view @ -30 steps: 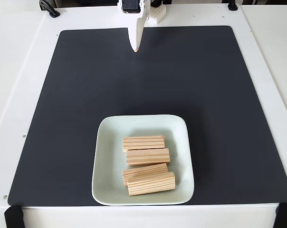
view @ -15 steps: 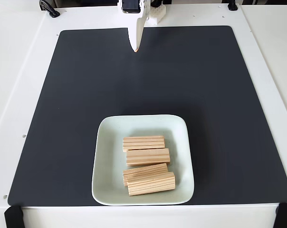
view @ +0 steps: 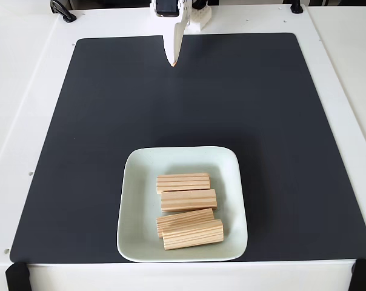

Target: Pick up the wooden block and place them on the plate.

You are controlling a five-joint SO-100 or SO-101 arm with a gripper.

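Fixed view, looking down on a white table (view: 25, 91) that fills the frame; most of it is covered by a large black mat (view: 189, 103) running from near the top edge to near the bottom edge. Black clamps or brackets sit at the table's bottom corners, lower left (view: 16, 277) and lower right (view: 363, 276); small dark fittings at the upper left (view: 62, 11) and upper right (view: 297, 8) edge. The plate (view: 134, 206), pale mint-white, square with rounded corners and a raised rim, rests on the mat in the lower centre of the frame, its near rim close to the mat's bottom edge. All four wooden blocks lie inside the plate, long sides running roughly left-right, stacked down the frame in a loose column right of the plate's middle: top block (view: 183, 182), second block (view: 189, 199) just below and touching or nearly so, third block (view: 184, 219) tilted slightly, fourth block (view: 193, 234) lowest, tilted the same way, pressed against the third and seeming to overlap it a little. Grooved faces up on the top and lower blocks. The gripper (view: 174, 60), white, hangs at the top centre of the frame, tapering to one point with a small orange tip over the mat's upper edge; fingers look pressed together, nothing held. Blocks and plate are well apart from the gripper, far down the frame and slightly right of its tip, bare mat between.
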